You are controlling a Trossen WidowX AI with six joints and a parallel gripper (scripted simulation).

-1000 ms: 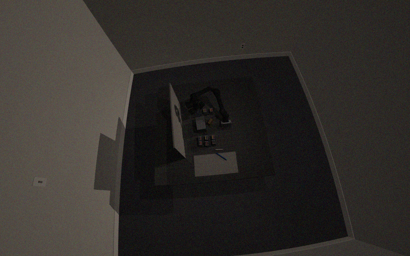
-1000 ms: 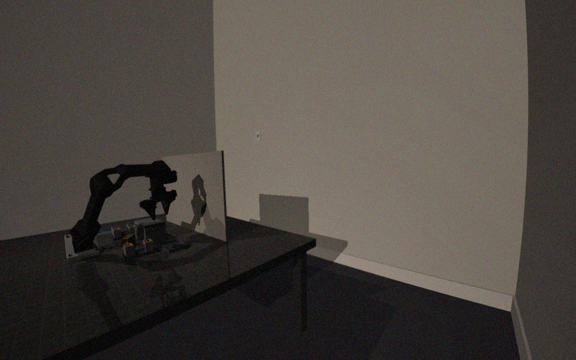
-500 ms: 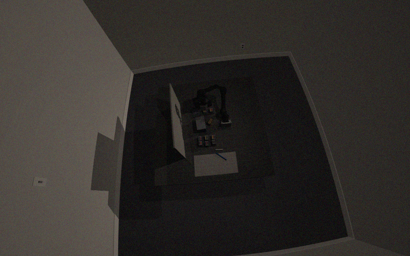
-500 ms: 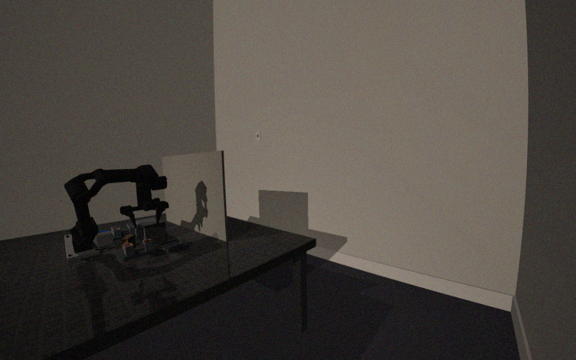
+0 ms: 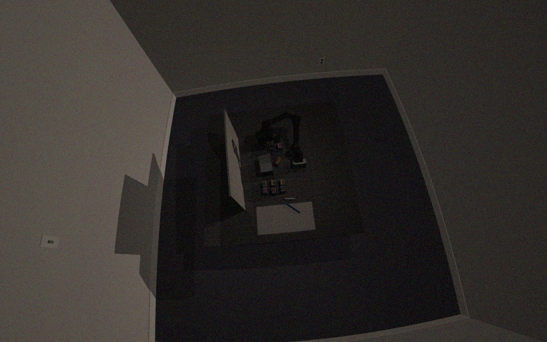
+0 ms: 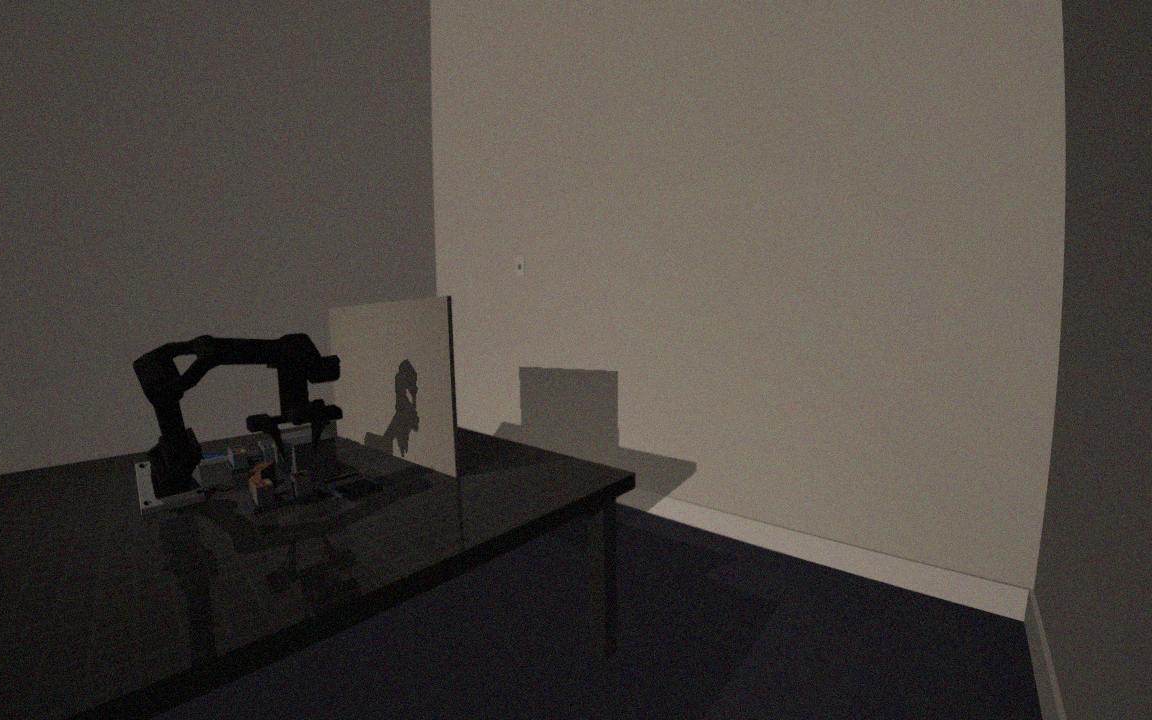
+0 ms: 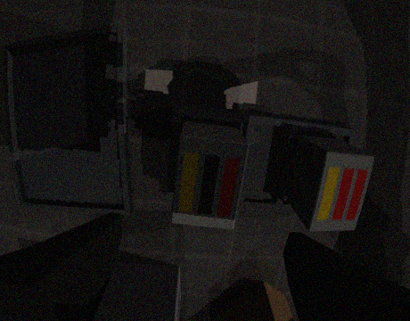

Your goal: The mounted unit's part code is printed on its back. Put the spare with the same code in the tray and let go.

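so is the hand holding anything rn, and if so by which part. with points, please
Nothing is held: the fingers of the hand (image 5: 270,138) (image 6: 297,454) (image 7: 207,226) stand apart, gripping nothing.

"How many striped blocks (image 5: 273,190) (image 6: 260,489) (image 7: 206,183)?"

"Eight: six in one group, two in another."

"And wall plates (image 5: 49,241) (image 6: 519,265)?"

"Two in the top view."

"The bigger stuff?"

"One table (image 5: 330,191) (image 6: 383,555), one upright board (image 5: 233,170) (image 6: 374,335), one robot arm (image 5: 281,117) (image 6: 240,349)."

"Smaller bits?"

"One sheet of paper (image 5: 284,223), one blue pen (image 5: 292,207) (image 6: 214,456), one short white stick (image 5: 289,198), one orange piece (image 5: 278,161) (image 6: 267,472) (image 7: 278,299). Trays? Too dark for me to count."
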